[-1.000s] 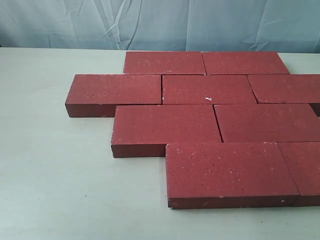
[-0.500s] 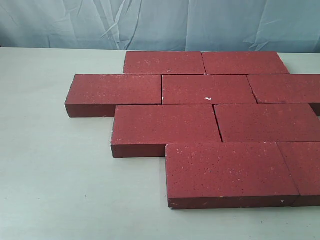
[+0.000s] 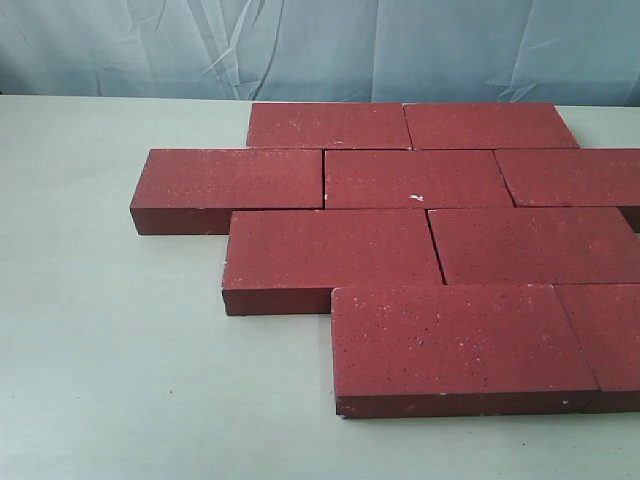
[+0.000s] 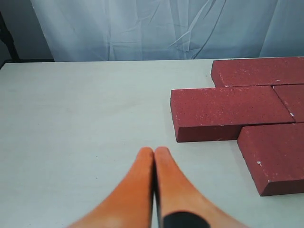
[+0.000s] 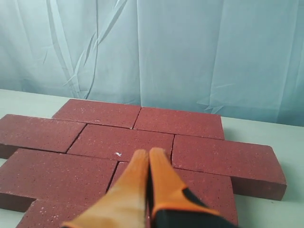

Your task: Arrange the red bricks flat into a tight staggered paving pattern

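Exterior view: no arm shows up in it at all, just the whole layout.
Table [image 3: 120, 380]: pale, plain top, bare across the left and near side.
Curtain [image 3: 200, 50]: wrinkly light blue cloth along the far edge.
Red bricks [image 3: 418, 180]: nine by my count, all lying flat in four rows on the right half of the table. Each row is offset from the next one, and the right end runs out of frame.
Joints: they look snug to me, only thin dark lines between neighbours.
Near brick [image 3: 455, 340]: the closest full one, sitting flush with its row mate.
Left gripper [image 4: 154, 154]: orange fingers pinched together with nothing between them, over bare table left of the bricks and apart from them.
Right gripper [image 5: 148, 154]: also pinched together and empty, over the patch. It doesn't touch a brick.
White fleck [image 3: 417, 197]: a tiny chip on the middle brick.
Step in hand: I'd say the pattern is pretty much laid, so this is the final check.
Next move: if anything, a gentle sideways nudge on an edge brick with the closed tips, without lifting or skewing a row.
Writing: none that I can read, no brands or labels.
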Available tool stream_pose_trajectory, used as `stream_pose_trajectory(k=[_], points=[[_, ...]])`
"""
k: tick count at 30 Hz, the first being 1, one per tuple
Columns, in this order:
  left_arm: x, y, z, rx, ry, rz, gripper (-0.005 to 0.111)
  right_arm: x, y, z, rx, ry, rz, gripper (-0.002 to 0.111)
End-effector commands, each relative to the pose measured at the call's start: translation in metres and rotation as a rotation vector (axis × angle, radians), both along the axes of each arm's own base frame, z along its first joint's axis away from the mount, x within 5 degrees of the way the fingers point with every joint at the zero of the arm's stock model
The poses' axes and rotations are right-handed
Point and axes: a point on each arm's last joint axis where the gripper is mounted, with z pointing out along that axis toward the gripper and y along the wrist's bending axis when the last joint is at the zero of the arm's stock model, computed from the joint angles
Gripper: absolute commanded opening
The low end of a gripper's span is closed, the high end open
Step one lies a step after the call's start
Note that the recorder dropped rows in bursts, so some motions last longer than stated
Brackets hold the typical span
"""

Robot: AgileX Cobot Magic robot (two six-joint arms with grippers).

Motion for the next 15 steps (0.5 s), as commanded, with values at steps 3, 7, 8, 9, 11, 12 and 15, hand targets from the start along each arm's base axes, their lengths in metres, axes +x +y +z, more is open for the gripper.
stream_pose_trajectory(k=[3,7,8,9,11,12,15], points=[[-0.001,0.0,0.001,-0.003,-0.015,0.001,0.0,-0.012,-0.001,0.0,0.018,-0.058,0.007,-0.001],[-0.001,0.0,0.001,-0.003,-0.015,0.001,0.0,-0.01,-0.001,-0.009,0.025,-0.074,0.004,-0.001],[-0.001,0.0,0.001,-0.003,-0.015,0.001,0.0,-0.009,-0.001,-0.012,0.029,-0.084,0.002,-0.001],[-0.001,0.0,0.001,-0.003,-0.015,0.001,0.0,-0.007,-0.001,-0.016,0.031,-0.09,0.001,-0.001],[-0.001,0.0,0.001,-0.003,-0.015,0.001,0.0,-0.005,0.0,-0.026,0.039,-0.094,0.002,-0.001],[-0.001,0.0,0.001,-0.003,-0.015,0.001,0.0,-0.004,0.001,-0.03,0.05,-0.097,0.006,-0.001],[-0.001,0.0,0.001,-0.003,-0.015,0.001,0.0,-0.001,0.002,-0.043,0.068,-0.078,0.01,-0.001]])
